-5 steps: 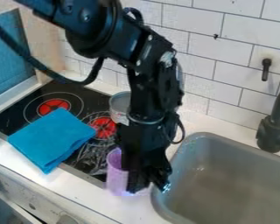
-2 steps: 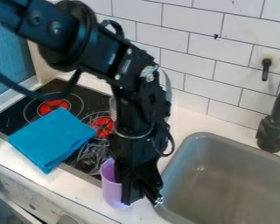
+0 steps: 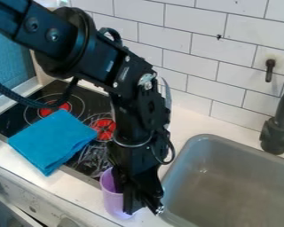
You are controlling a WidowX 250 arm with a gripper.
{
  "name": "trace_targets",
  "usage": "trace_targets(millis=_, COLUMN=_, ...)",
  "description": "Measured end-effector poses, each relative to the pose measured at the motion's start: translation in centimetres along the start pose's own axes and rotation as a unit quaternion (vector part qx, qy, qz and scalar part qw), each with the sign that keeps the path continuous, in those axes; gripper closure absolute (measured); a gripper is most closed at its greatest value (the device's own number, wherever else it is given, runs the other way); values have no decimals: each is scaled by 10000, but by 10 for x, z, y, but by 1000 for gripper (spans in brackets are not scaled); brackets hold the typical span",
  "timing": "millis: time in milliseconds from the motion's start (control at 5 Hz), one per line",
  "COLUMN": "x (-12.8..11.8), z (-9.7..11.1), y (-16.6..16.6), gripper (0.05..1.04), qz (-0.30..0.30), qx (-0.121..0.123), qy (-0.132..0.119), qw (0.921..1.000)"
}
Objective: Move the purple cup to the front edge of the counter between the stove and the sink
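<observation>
Hanging low against a purple cup

In the camera view, from where I stand, the black arm (image 3: 132,111) slants in from the upper left, and its end effector (image 3: 144,210) hangs right up against the purple cup (image 3: 112,202), partly hiding it. I cannot tell whether it is clamped on the cup or apart. The cup is roughly upright at the front strip of the white tabletop (image 3: 73,190), between the black stove (image 3: 17,116) and the grey sink (image 3: 227,186). A folded blue cloth (image 3: 52,139) lies across the stove's front edge. A black faucet (image 3: 278,133) stands beside the sink, near the white tiled wall (image 3: 191,80).
</observation>
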State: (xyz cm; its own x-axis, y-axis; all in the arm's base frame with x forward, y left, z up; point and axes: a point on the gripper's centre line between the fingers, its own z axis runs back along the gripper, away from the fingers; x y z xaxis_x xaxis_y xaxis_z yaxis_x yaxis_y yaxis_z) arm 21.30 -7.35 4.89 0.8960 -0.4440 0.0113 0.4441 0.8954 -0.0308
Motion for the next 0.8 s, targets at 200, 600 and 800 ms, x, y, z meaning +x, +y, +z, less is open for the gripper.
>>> trace_targets(millis=200, x=3, z=0, y=-1, gripper=514, qz=-139, qx=-7, qy=-150, qw=9998)
trace_targets(millis=600, x=1, z=15, y=2, gripper=68, qz=-89, qx=104, qy=-207, qw=9997)
trace_targets(millis=800, x=8, z=48, y=17, gripper=74, qz=65, qx=283, qy=-669, qw=9973)
